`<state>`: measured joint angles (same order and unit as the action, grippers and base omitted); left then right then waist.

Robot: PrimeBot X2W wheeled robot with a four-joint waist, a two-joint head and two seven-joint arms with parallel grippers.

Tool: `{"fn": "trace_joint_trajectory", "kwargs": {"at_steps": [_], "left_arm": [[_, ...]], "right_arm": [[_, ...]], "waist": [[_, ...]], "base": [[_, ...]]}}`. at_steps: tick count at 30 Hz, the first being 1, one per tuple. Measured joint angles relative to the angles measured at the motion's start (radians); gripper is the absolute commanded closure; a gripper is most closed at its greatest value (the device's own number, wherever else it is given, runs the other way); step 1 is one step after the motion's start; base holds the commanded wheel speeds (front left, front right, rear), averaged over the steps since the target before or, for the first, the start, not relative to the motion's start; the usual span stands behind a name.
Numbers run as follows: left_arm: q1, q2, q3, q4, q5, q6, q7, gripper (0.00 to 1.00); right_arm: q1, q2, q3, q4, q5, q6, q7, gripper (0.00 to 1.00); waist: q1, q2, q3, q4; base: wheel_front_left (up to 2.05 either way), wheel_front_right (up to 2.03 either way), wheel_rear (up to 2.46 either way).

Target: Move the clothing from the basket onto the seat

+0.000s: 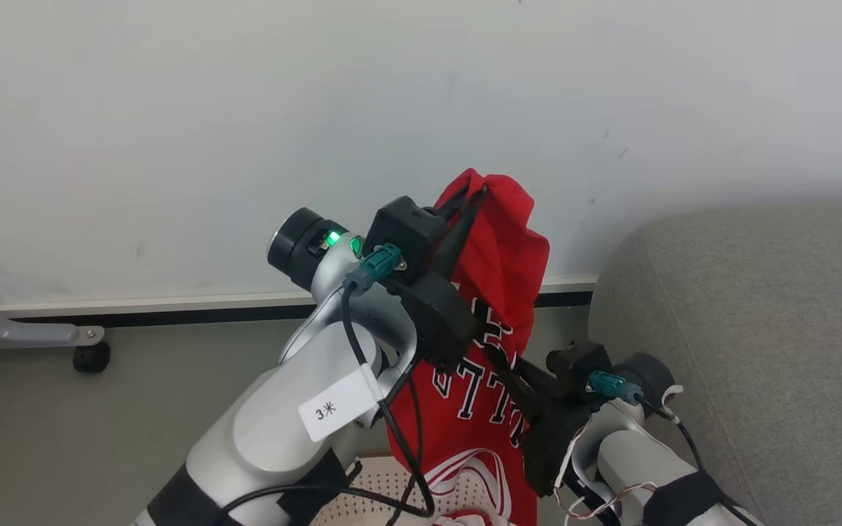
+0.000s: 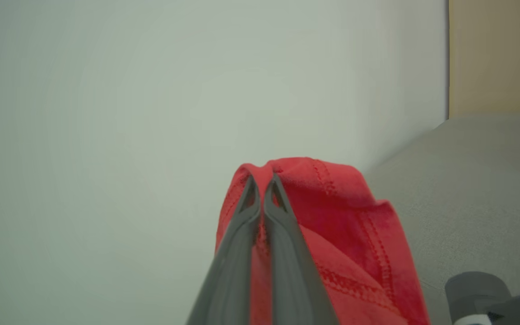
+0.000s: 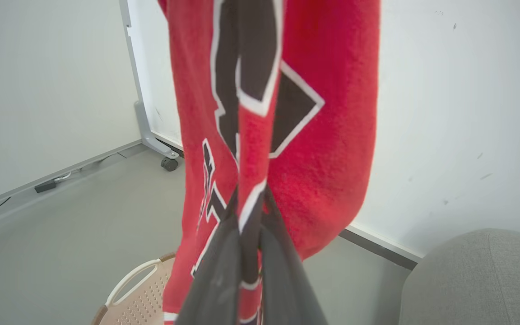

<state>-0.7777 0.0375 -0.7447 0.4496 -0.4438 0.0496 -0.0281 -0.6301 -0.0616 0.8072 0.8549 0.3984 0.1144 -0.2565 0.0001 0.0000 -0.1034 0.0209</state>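
White wall point(image 1: 172, 109), one jersey point(image 1: 500, 252), two hands point(image 2: 262, 179) point(image 3: 251, 201)

Raised left claw point(image 1: 481, 193) pinches top fold of red jersey point(image 1: 501, 252); right claw point(image 1: 500, 359) grips it lower, at the lettering; hem hangs over basket point(image 1: 381, 478); grey seat point(image 1: 757, 329) at right.

The jersey point(image 1: 501, 248) is held up before the wall point(image 1: 245, 109), pinched at its top by the left gripper point(image 2: 262, 180) and lower down by the right gripper point(image 3: 251, 198). The basket point(image 3: 138, 293) is seen beneath it on the floor point(image 1: 63, 438). The seat point(image 1: 757, 329) is placed to the right and a wheeled frame point(image 1: 41, 334) far to the left.
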Motion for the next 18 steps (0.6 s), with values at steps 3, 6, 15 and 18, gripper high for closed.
{"fn": "trace_joint_trajectory", "kwargs": {"at_steps": [3,6,15,18], "left_arm": [[0.002,-0.001,0.029,0.021,-0.003,0.011,0.000,1.00],[0.012,0.001,0.066,0.042,-0.008,0.022,-0.010,0.93],[0.095,0.046,0.136,0.100,-0.050,0.043,-0.063,0.00],[0.122,0.051,0.147,0.115,-0.056,0.047,-0.081,0.00]], "right_arm": [[-0.011,0.000,-0.003,0.015,0.011,0.000,0.000,1.00],[-0.025,0.001,-0.009,0.027,0.026,0.000,0.000,1.00],[-0.080,-0.002,-0.063,0.056,0.034,0.001,0.000,1.00],[-0.086,-0.023,-0.084,0.055,0.035,0.002,0.000,1.00]], "waist": [[0.0000,0.0000,0.002,0.002],[0.0000,0.0000,0.003,-0.005],[0.0000,0.0000,0.005,-0.050],[0.0000,0.0000,0.004,-0.069]], "base": [[0.00,0.00,0.00],[0.00,0.00,0.00],[0.00,0.00,0.00],[0.00,0.00,0.00]]}}
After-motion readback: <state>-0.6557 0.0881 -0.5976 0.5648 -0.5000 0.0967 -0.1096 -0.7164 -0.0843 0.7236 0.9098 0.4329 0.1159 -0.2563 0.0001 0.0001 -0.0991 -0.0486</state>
